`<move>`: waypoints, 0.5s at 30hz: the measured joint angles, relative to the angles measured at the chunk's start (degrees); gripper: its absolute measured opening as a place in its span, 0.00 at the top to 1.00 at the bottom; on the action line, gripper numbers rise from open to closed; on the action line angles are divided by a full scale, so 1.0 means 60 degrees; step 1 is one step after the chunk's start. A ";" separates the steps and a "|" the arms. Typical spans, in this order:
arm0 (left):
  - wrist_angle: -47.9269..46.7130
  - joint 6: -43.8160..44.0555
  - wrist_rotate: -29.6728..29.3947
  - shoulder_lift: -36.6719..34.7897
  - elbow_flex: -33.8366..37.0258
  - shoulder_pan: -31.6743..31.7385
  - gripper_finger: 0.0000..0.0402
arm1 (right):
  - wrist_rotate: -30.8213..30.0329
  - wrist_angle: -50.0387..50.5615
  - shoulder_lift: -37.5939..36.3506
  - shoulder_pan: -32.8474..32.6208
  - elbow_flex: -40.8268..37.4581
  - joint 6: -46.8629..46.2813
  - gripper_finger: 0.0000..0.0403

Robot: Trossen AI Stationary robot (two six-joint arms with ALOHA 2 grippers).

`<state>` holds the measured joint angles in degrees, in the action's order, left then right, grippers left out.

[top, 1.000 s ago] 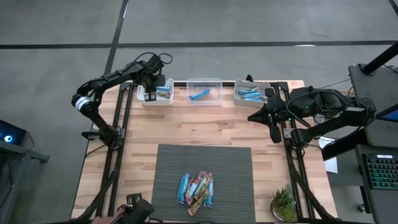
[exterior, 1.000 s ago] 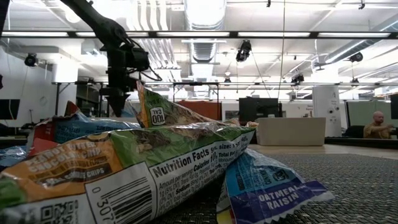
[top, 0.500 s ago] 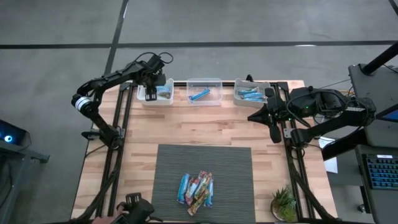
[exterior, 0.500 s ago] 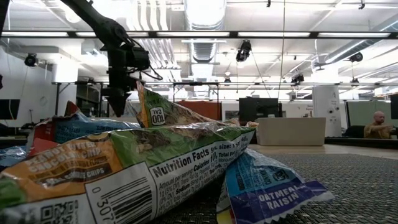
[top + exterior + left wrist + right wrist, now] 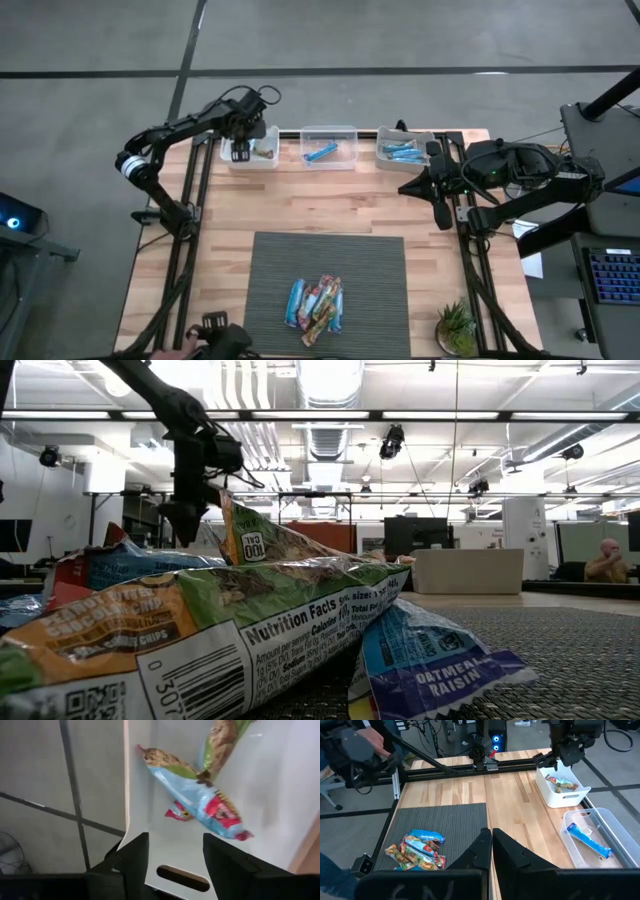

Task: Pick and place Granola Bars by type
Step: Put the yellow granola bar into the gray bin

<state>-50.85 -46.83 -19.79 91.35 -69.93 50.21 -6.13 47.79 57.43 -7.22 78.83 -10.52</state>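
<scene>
Sorting partly done, by the look of it. A pile of foil-wrapped granola bars (image 5: 315, 303), blue and green/orange wrappers mixed, sits on the grey ribbed mat (image 5: 380, 260) at the near side of the wooden table (image 5: 330, 205); these remain to be moved.

Three bins along the far edge:
- small white plastic bin at the left (image 5: 252, 158): holds multicoloured bars; the left wrist view shows a light-blue-and-red wrapped bar (image 5: 200, 802) lying loose on the bin floor, a green-wrapped one (image 5: 222, 737) beside it.
- clear plastic bin in the middle (image 5: 329, 147): one bright blue bar (image 5: 321, 152).
- white bin at the right (image 5: 404, 149): several blue bars.

Left gripper (image 5: 172, 857) hangs over the left bin, fingers spread, pinching nothing. Right gripper (image 5: 491, 842) waits at the table's right edge, fingers pressed together, empty.
</scene>
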 joint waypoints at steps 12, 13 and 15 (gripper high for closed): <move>-0.0137 0.0990 0.0285 -0.0040 0.0000 -0.1002 0.95 | 0.0000 -0.0001 0.0000 0.0000 0.0000 0.0000 0.98; -0.0193 0.1133 0.0420 -0.0067 -0.0014 -0.1093 0.98 | 0.0000 0.0000 0.0000 0.0000 0.0000 0.0000 0.98; -0.0375 0.1511 0.0631 -0.0104 -0.0108 -0.1314 0.99 | 0.0000 -0.0004 0.0000 0.0000 0.0000 0.0000 0.98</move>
<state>-53.10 -37.76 -16.00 90.73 -70.58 42.32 -6.13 47.77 57.43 -7.22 78.83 -10.52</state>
